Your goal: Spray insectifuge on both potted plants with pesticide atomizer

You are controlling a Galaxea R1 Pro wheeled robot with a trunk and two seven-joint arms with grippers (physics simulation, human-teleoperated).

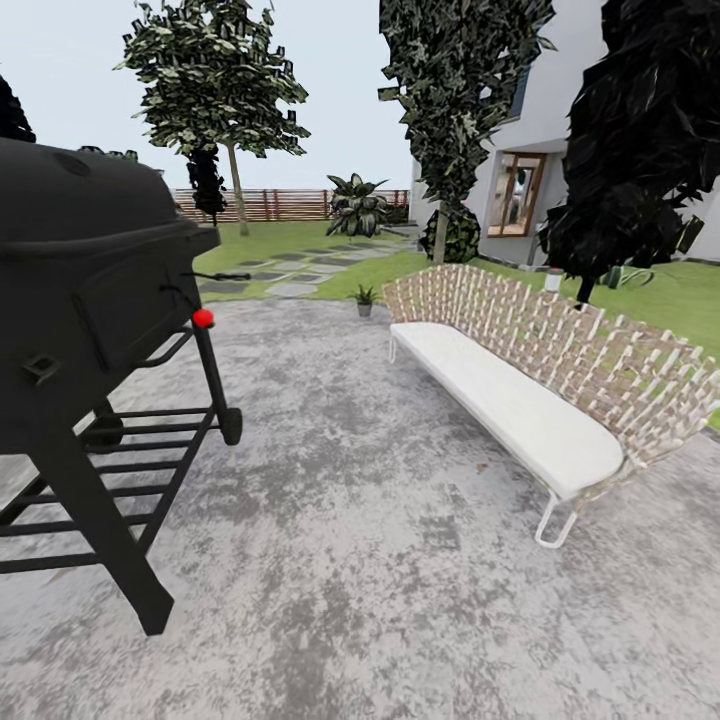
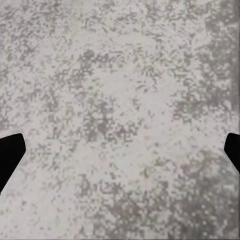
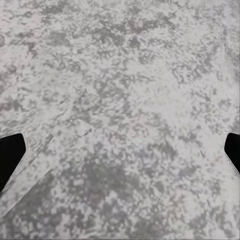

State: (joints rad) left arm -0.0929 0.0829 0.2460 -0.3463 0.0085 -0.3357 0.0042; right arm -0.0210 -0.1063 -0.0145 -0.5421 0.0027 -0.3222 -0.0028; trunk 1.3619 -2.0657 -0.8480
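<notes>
From the head camera I see a black grill (image 1: 90,330) at left, a white bench (image 1: 520,390) at right, and one potted plant (image 1: 365,298) at the patio's (image 1: 350,520) far edge. My left gripper (image 2: 120,155) hangs wide apart over mottled paving, as does my right gripper (image 3: 120,152).

Your left gripper (image 2: 120,155) points down with its two dark fingertips (image 2: 10,157) at the left and right frame edges, spread wide with nothing between them. Your right gripper (image 3: 120,155) matches it: dark fingertips (image 3: 10,156) at both edges, jaws wide apart, empty.
</notes>
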